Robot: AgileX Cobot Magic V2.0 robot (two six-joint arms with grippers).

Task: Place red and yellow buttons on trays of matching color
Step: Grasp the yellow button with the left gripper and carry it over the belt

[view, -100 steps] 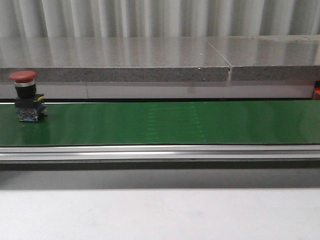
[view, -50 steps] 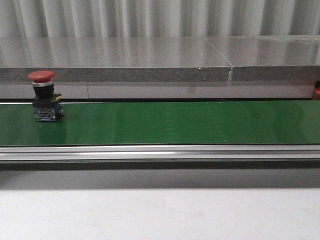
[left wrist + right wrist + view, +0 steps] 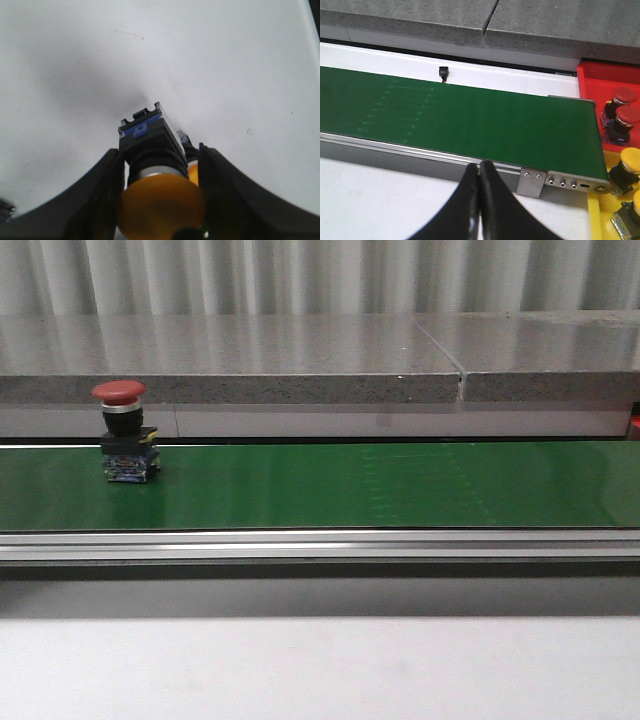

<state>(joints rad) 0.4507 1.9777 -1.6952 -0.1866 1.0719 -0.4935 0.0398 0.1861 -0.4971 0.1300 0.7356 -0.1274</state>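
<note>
On my front feed the green conveyor belt point(image 3: 350, 485) runs across the whole width, with a grey stone ledge point(image 3: 300, 360) behind it and a bare white tabletop point(image 3: 320, 670) in front. From the right wrist I see the belt's far end with its metal bracket point(image 3: 530, 182), and just beyond that end two trays side by side: a red tray point(image 3: 607, 82) holding two red-capped buttons point(image 3: 622, 107), and a yellow tray point(image 3: 600, 215) holding yellow-capped buttons point(image 3: 630, 167).

A red button point(image 3: 125, 430) stands upright on the belt toward its left end, mushroom cap on top, black body and blue base below. Neither arm shows in the front feed.

My left gripper point(image 3: 160, 200) has its two black fingers point(image 3: 100, 195) pressed against either side of a yellow button point(image 3: 160, 200), holding it over plain white surface; the yellow cap faces the camera and the black and blue contact block points away.

My right gripper point(image 3: 479, 200) hangs over the near edge of the belt with its fingertips pressed together and nothing between them.
</note>
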